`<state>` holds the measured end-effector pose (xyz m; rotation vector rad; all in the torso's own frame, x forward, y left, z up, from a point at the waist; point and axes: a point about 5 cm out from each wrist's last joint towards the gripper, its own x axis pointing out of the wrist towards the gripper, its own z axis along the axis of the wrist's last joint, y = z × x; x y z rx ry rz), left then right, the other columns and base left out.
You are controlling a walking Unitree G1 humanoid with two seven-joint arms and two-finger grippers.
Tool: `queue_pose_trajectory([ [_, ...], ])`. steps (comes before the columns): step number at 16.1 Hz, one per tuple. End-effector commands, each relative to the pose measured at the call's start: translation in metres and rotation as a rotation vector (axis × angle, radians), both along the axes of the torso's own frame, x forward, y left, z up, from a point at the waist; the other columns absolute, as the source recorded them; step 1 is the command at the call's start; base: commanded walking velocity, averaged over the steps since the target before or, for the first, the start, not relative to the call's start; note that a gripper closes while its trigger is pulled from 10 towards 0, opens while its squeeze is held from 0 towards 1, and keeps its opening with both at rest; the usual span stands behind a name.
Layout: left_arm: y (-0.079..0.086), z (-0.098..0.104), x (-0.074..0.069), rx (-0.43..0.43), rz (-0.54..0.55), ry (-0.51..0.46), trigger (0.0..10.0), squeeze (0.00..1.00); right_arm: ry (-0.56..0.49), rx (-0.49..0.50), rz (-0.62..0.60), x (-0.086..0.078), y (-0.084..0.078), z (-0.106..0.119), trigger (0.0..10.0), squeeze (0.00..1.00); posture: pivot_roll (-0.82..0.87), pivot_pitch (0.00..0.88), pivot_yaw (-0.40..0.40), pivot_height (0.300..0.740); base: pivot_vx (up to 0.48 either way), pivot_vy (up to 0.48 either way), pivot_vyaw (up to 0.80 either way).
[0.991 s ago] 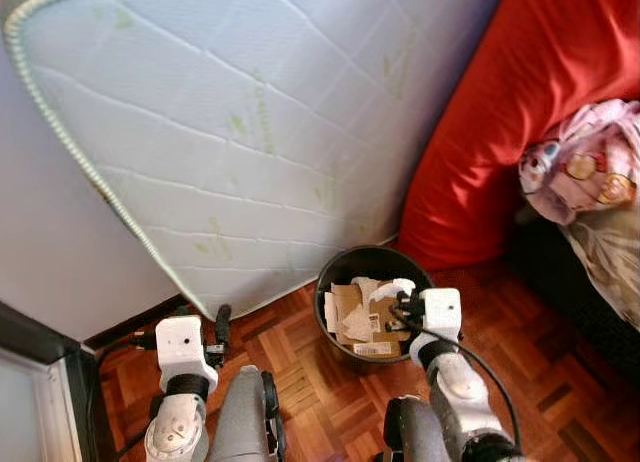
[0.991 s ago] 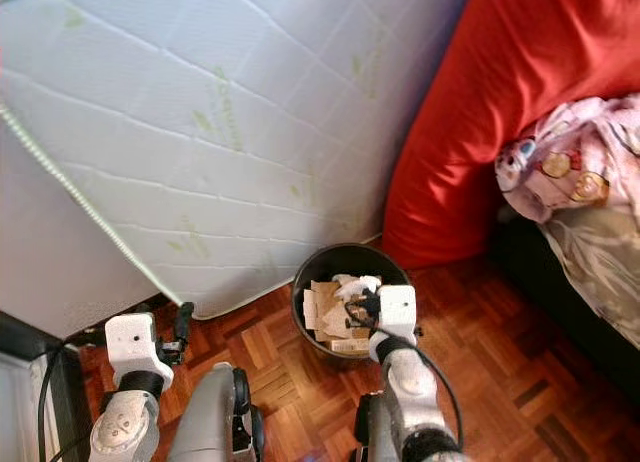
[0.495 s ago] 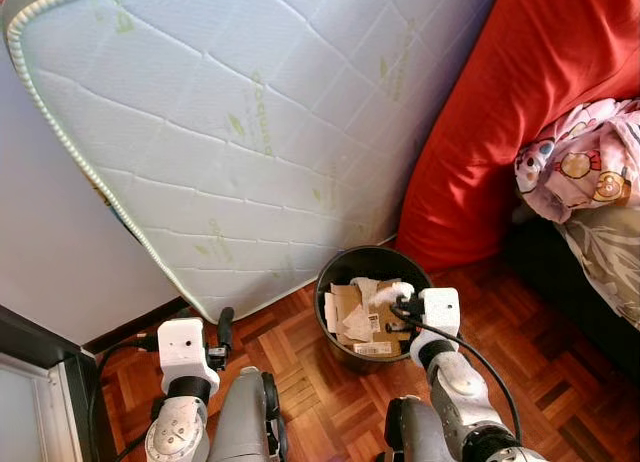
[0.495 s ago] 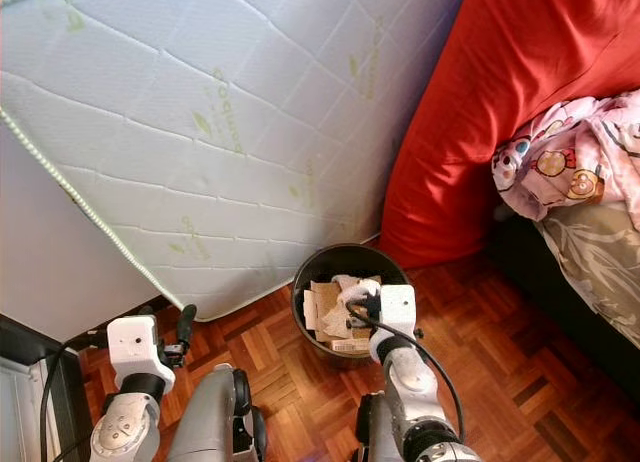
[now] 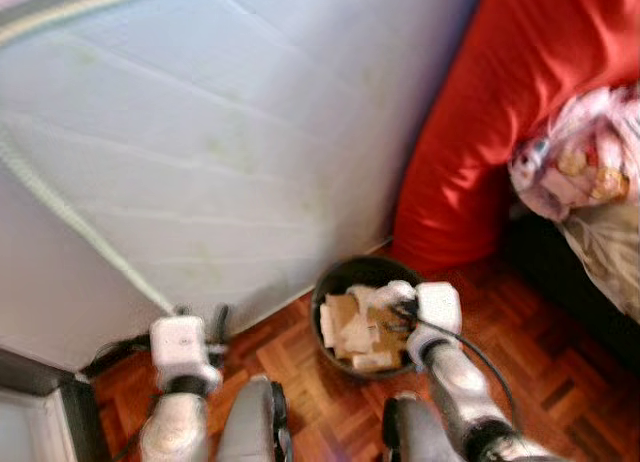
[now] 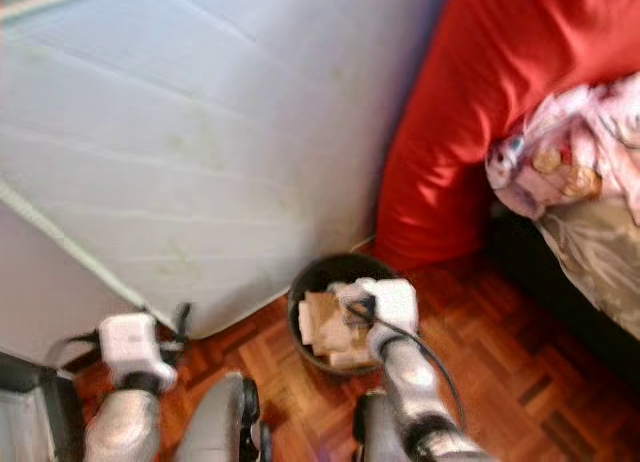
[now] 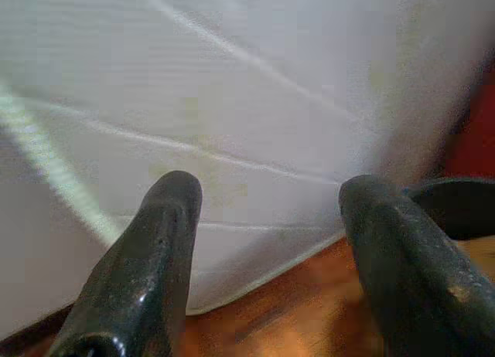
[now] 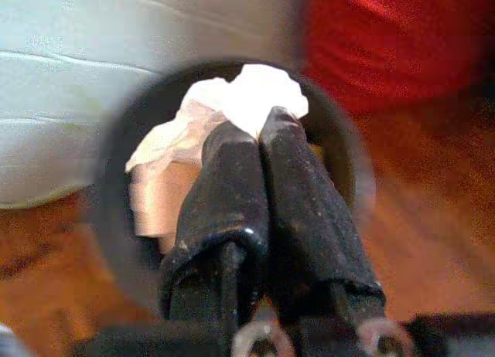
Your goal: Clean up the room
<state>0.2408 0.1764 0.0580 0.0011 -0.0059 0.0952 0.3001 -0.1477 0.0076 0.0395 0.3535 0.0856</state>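
A black round bin [image 5: 330, 282] holding cardboard and paper scraps stands on the parquet floor at the foot of a leaning white mattress [image 5: 220, 152]. My right gripper [image 5: 392, 296] hovers over the bin's right side, shut on a crumpled white tissue [image 8: 255, 98]; in the right wrist view its two black fingers [image 8: 232, 179] press together with the tissue at their tips, above the bin [image 8: 116, 156]. My left gripper [image 7: 267, 198] is held low at the left, open, facing the mattress [image 7: 232, 79] with nothing between its fingers.
A red cushion or mattress [image 5: 500, 112] leans at the right of the bin. Pink patterned bedding [image 5: 590, 162] lies on a dark bed at far right. A dark frame edge [image 5: 40, 422] sits at bottom left. Parquet floor [image 5: 560, 352] is open to the right.
The whole picture has shifted and blurred, so the camera has moved. My right gripper stays over the bin with the tissue; my left gripper has moved too.
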Motion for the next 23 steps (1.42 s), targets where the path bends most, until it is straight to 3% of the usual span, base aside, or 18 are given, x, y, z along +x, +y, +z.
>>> queue_pose_trajectory([
  [1, 0.009, -0.004, -0.004, 0.018, 0.018, 0.027, 10.0, 0.00, 0.006, 0.007, 0.004, 0.002, 0.008, 0.001, 10.0, 0.00, 0.04, 0.246, 0.007, 0.622, 0.352, 0.000, 0.00],
  [6, 0.008, -0.003, -0.004, 0.019, 0.008, 0.026, 10.0, 0.00, 0.008, -0.002, 0.054, 0.011, 0.015, 0.008, 10.0, 0.00, 0.04, 0.247, 0.007, 0.622, 0.053, 0.000, 0.00],
  [13, 0.003, -0.001, -0.009, 0.025, -0.012, 0.026, 10.0, 0.00, 0.163, -0.055, 0.207, 0.008, 0.024, -0.002, 10.0, 0.00, 0.08, 0.279, -0.003, 0.622, 0.000, 0.000, 0.00],
  [20, 0.003, 0.003, -0.017, 0.032, -0.003, 0.020, 10.0, 0.00, 0.147, -0.057, 0.181, 0.019, 0.029, 0.010, 10.0, 0.00, 0.13, 0.322, -0.012, 0.622, 0.000, 0.000, 0.00],
  [23, 0.004, 0.005, -0.025, 0.036, 0.004, 0.028, 10.0, 0.00, 0.121, -0.048, 0.201, 0.029, 0.040, 0.022, 10.0, 0.00, 0.16, 0.356, -0.012, 0.622, 0.000, 0.000, 0.00],
])
